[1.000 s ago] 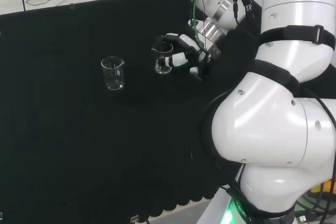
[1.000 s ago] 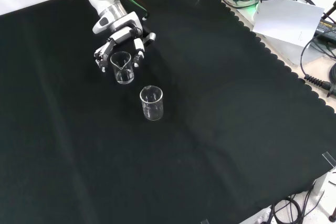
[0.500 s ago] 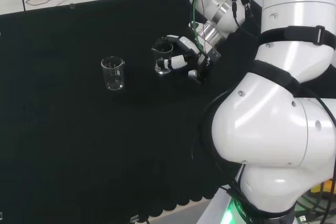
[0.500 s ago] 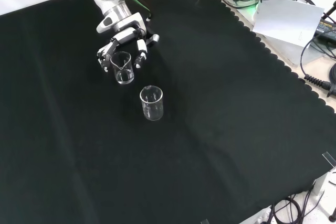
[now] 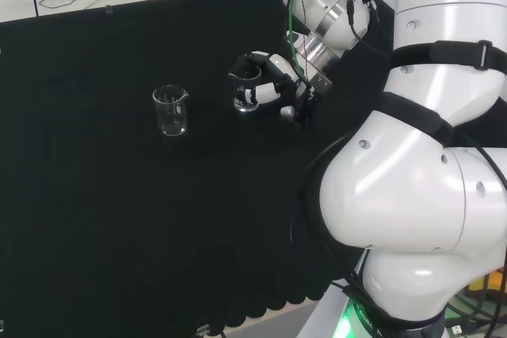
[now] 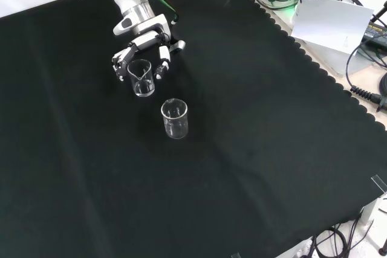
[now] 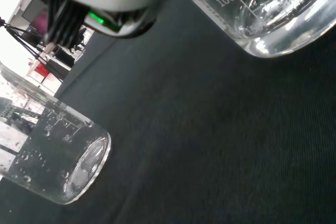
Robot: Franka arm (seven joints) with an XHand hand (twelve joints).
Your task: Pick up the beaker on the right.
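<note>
- A black cloth point(image 6: 254, 149) with a scalloped edge covered the bench
- Two clear glass beakers stood upright on it, apart
- The black and white hand point(image 5: 273, 85) had its fingers curled round the right-hand clear glass beaker point(image 5: 246, 90) in the head view
- The other clear glass beaker point(image 5: 171, 111) stood free to its left

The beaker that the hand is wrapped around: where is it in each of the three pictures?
Head view: the held beaker sits mid-picture, left of the white arm, inside the hand.
Front view: it is upper left, under the hand.
Wrist view: probably the large one close to the camera, though I cannot be sure.
Shared landmark: the free beaker, standing alone on the cloth.
</note>
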